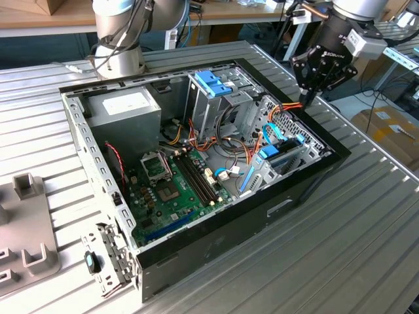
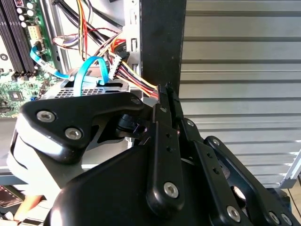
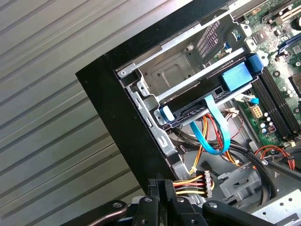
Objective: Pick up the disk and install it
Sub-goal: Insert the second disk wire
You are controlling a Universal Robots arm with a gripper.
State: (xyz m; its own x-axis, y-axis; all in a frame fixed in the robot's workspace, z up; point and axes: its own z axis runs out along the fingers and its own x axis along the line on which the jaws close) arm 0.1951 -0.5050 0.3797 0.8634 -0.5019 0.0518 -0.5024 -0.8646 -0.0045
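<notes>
One gripper (image 1: 308,99) above case (image 1: 314,171) corner, fingers pressed together, holding power wires; disk (image 3: 202,96) seated in bay below, long axis across bay.

The counter (image 1: 366,216) is pale grey metal, striped by parallel grooves. On it, the computer case (image 1: 216,245) has black outer walls and a bare silver-grey frame inside. The motherboard (image 1: 171,196) is green with black memory slots. The power supply (image 1: 124,111) is grey with a white label. The drive cage (image 1: 213,98) is silver, topped by a bright blue plastic bracket (image 1: 213,84). The disk (image 3: 207,94) shows dark with light blue carrier ends in the first wrist view. A ribbon cable (image 3: 214,127) is light blue; the power wires (image 3: 190,183) are red, yellow, orange and black. The tool (image 1: 317,65) is black.
</notes>
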